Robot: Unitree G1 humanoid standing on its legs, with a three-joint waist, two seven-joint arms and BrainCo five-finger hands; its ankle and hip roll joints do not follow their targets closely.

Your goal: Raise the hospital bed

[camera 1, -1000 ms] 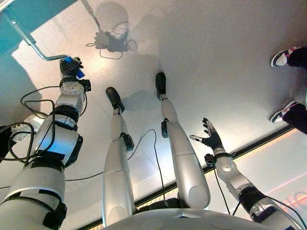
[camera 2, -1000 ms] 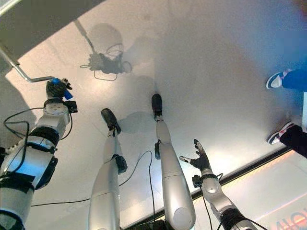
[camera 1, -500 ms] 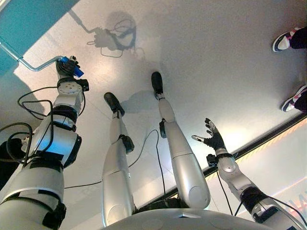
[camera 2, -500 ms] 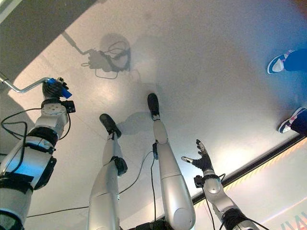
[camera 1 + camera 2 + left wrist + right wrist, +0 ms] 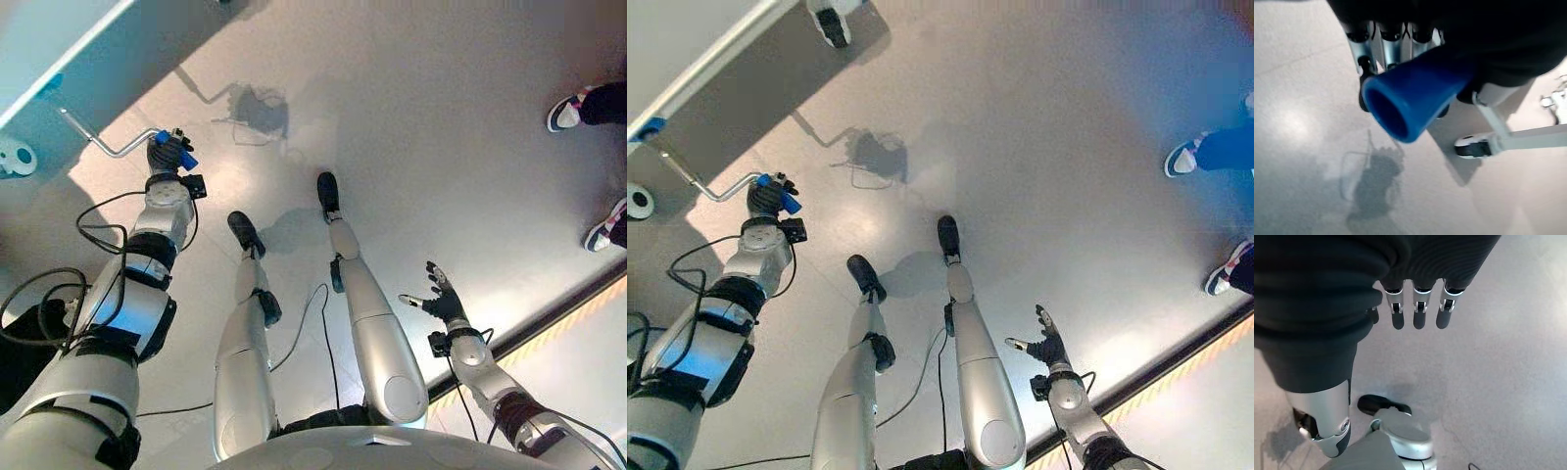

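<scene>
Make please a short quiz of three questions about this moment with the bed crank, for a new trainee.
1. True or false: the left hand is closed around the blue handle of the metal crank.
2. What is the right hand doing? A) gripping the crank B) open, holding nothing C) resting on the bed frame
3. Fill in: a person's ____ show at the right edge of the floor.

Key: 1 true; 2 B; 3 shoes
</scene>
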